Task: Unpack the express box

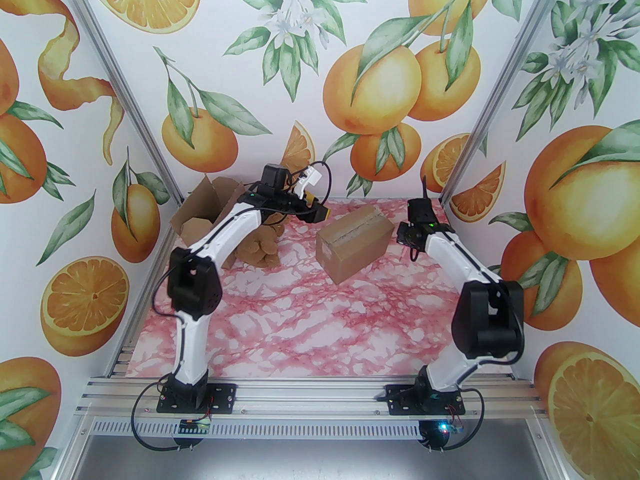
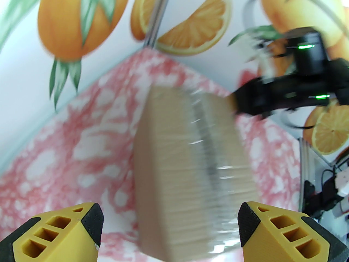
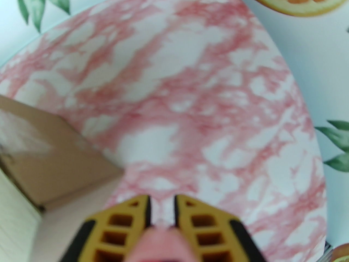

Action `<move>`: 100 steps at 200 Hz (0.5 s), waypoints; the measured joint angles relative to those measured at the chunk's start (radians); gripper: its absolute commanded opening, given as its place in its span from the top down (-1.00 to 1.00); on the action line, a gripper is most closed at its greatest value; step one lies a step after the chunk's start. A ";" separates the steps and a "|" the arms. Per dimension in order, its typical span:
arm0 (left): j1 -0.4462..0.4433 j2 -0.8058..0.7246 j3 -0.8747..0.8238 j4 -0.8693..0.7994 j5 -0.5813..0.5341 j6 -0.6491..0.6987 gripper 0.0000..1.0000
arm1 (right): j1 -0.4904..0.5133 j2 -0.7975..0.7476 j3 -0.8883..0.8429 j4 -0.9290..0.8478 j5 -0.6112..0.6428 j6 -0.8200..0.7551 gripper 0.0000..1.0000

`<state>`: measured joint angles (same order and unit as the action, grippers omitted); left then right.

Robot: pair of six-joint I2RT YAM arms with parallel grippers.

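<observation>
Holds left gripper spread wide and empty, just short of the brown rectangular cardboard box sealed with clear tape. Poises right gripper nearly pinched together just beyond that box's opposite end. Leaves the box between both, flat on the pink marbled desk. Probably light, stiff-walled, slick along the tape: best pinched across bare cardboard sides.

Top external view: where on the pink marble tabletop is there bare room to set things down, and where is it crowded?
Free: the near stretch of the pink marble tabletop, between the arm bases and the taped brown cardboard box. Crowded: the far left corner, where the opened cardboard box and a brown crumpled lump sit under the left arm.
</observation>
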<state>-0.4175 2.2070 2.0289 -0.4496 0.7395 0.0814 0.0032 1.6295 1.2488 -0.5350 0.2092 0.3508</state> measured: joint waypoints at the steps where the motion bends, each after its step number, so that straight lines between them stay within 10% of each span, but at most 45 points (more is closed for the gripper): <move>1: 0.000 0.004 0.000 0.000 0.001 0.000 -0.70 | -0.001 -0.008 -0.008 0.000 0.000 0.000 1.00; 40: -0.020 0.082 0.002 -0.005 0.061 -0.013 -0.69 | 0.058 -0.107 -0.130 0.008 -0.011 0.031 1.00; 100: -0.052 -0.129 -0.363 0.117 0.142 -0.023 -0.68 | 0.205 0.210 0.149 0.011 -0.032 0.040 1.00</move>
<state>-0.4694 2.0781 1.6657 -0.3328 0.8810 0.0589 0.2081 1.8393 1.3979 -0.5236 0.1772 0.3912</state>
